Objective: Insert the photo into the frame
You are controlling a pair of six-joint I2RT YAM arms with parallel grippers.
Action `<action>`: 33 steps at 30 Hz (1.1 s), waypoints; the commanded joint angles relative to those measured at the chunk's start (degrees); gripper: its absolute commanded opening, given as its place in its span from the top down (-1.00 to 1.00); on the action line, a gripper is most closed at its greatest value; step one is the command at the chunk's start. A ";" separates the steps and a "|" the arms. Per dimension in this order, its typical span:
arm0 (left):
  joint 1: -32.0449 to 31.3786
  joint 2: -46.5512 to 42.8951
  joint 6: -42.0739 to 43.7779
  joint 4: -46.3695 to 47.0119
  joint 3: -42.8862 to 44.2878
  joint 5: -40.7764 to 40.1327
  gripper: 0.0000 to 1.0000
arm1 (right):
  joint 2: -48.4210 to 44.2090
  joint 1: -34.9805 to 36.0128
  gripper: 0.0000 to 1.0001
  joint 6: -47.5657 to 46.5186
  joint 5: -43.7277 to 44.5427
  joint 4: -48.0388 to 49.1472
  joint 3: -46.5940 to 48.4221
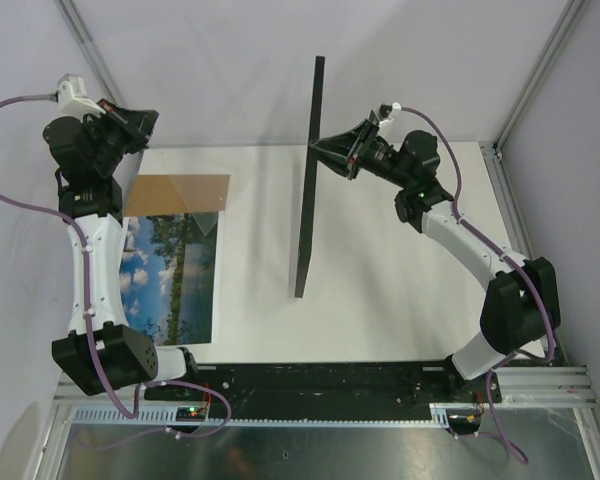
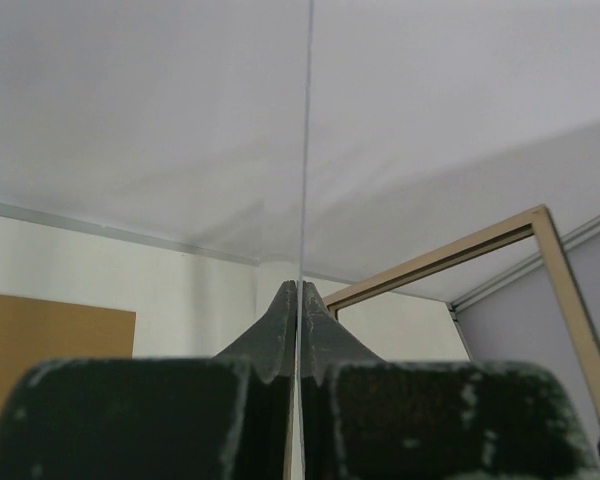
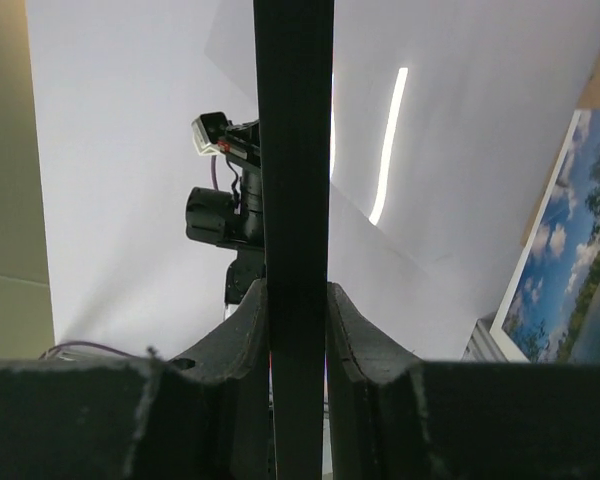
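The frame point(image 1: 308, 220) stands on edge in the middle of the table, seen from above as a thin black bar. My right gripper point(image 1: 322, 148) is shut on its upper edge; in the right wrist view the black bar of the frame point(image 3: 292, 150) fills the gap of the right gripper point(image 3: 292, 290). The left wrist view shows the frame's pale wood side point(image 2: 450, 255). The photo point(image 1: 175, 275) lies face up at the left, also visible as the photo point(image 3: 580, 260). My left gripper point(image 1: 148, 125) hangs raised at the back left. There the left gripper point(image 2: 298, 285) is shut on a thin clear pane point(image 2: 307, 120) seen edge-on.
A brown backing board point(image 1: 180, 193) lies on the table just beyond the photo, appearing again as the brown board point(image 2: 50, 340). White enclosure walls and a metal post point(image 1: 530, 80) ring the table. A black rail point(image 1: 320, 378) runs along the near edge.
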 commanded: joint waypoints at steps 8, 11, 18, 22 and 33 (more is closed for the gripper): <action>0.43 -0.21 -0.49 1.03 1.17 1.88 1.00 | 1.92 -1.05 1.00 9.49 -2.29 17.89 -7.43; 0.46 -0.27 -0.37 0.91 0.89 1.70 0.99 | 2.31 -1.44 1.00 9.20 -2.51 17.52 -8.38; 0.42 -0.27 -0.22 0.80 0.15 1.45 0.99 | 4.07 -1.72 1.00 9.52 -4.17 17.75 -9.55; 0.44 -0.21 -0.10 0.79 -0.02 1.24 1.00 | 4.53 -2.10 1.00 9.59 -4.84 18.21 -10.34; 0.36 -0.04 -0.25 0.79 -0.37 1.18 0.99 | 4.31 -3.41 0.84 7.24 -6.13 16.37 -12.62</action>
